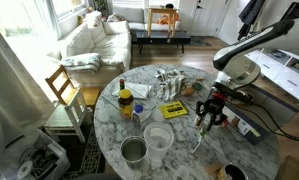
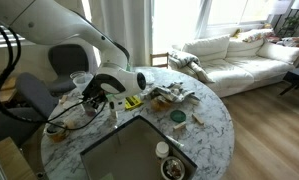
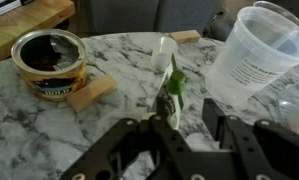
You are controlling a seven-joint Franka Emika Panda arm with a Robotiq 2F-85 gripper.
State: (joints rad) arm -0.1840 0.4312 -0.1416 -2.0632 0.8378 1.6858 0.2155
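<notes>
Fingers: the black fingers of the gripper (image 3: 184,120) come in from the bottom edge of the wrist view with a moderate gap between them. In both exterior views the gripper (image 1: 209,122) (image 2: 97,100) points down over the table's edge region, close above the surface.
Grip: the thin tool is beyond the fingers, outside the gap.
Thin green-and-white plastic tool: in the wrist view this tool (image 3: 170,85) runs straight away from the fingers, with a green far tip. In an exterior view it shows as a pale sliver (image 1: 199,138) just below the gripper.
Round white marble table: the table (image 3: 49,140) (image 1: 109,125) carries everything named here.
Open round tin with dark contents: the tin (image 3: 49,62) stands to one side of the tool, apart from it.
Small flat wooden block: the block (image 3: 92,92) lies between the tin and the tool, just beside the tin.
Second wooden block: it (image 3: 184,37) lies beyond the tool's green tip.
Clear plastic cup with printed text: the cup (image 3: 254,55) (image 1: 159,138) stands upright on the tool's other side, near it but not touching.
Farther off: a brown jar with a yellow cap (image 1: 126,100), a steel pot (image 1: 135,150) and a flat yellow packet (image 1: 174,110).
</notes>
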